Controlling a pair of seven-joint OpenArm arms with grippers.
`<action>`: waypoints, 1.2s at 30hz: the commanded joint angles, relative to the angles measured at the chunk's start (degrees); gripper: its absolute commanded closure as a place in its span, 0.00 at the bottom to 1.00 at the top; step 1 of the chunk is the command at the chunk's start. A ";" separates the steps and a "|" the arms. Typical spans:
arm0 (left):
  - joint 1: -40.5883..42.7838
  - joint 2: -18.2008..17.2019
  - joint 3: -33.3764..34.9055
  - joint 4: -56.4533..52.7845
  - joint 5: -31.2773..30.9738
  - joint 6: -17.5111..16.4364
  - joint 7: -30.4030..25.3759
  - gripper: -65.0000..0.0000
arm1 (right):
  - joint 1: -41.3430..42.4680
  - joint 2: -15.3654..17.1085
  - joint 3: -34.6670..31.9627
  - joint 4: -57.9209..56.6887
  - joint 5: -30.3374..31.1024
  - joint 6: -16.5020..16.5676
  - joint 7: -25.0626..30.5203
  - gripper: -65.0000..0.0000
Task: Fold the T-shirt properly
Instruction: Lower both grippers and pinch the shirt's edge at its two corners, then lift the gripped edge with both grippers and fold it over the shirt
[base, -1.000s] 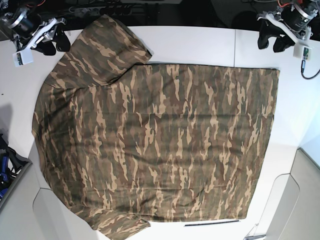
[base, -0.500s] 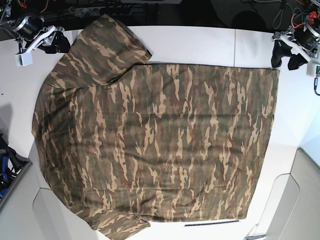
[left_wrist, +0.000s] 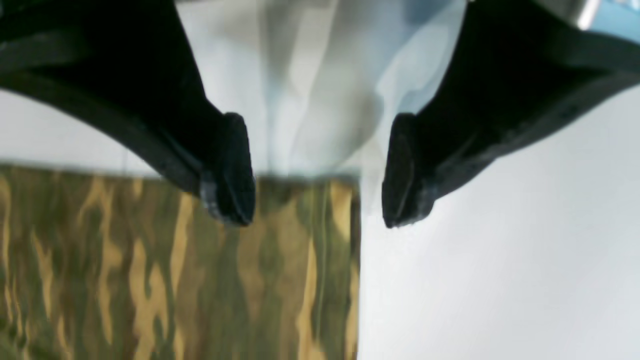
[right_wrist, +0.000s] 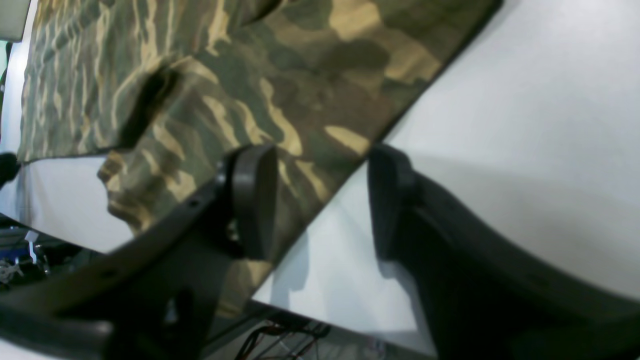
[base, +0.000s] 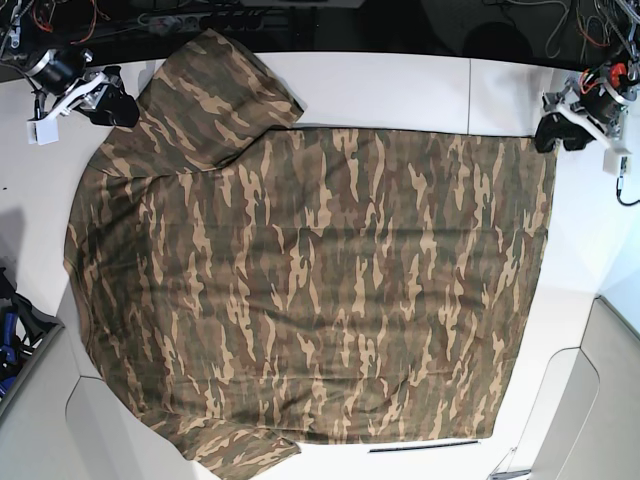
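Right gripper (base: 112, 100), black and curved, jaws apart astride the sleeve edge of the camouflage-print cloth T-shirt (base: 310, 290), lying flat on the smooth white table (base: 400, 85), neckband hidden. Far side, left gripper (base: 558, 130) spread wide over the blurred hem corner.

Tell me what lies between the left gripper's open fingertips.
In the left wrist view, the hem corner of the T-shirt and bare white table lie between the open fingertips of the left gripper.
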 joint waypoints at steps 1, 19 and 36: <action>-0.31 -0.79 0.55 -0.48 0.42 -0.20 0.09 0.33 | -0.50 0.17 0.24 0.13 -1.40 -0.37 -1.95 0.54; -3.32 -0.63 3.04 -2.75 3.43 -0.15 1.01 0.43 | -0.48 -2.36 -11.13 0.13 -1.44 -0.39 0.20 0.57; -3.30 -0.68 2.45 -1.92 3.02 -5.07 0.39 1.00 | -0.85 -2.36 -9.92 1.29 4.61 -0.37 -5.22 1.00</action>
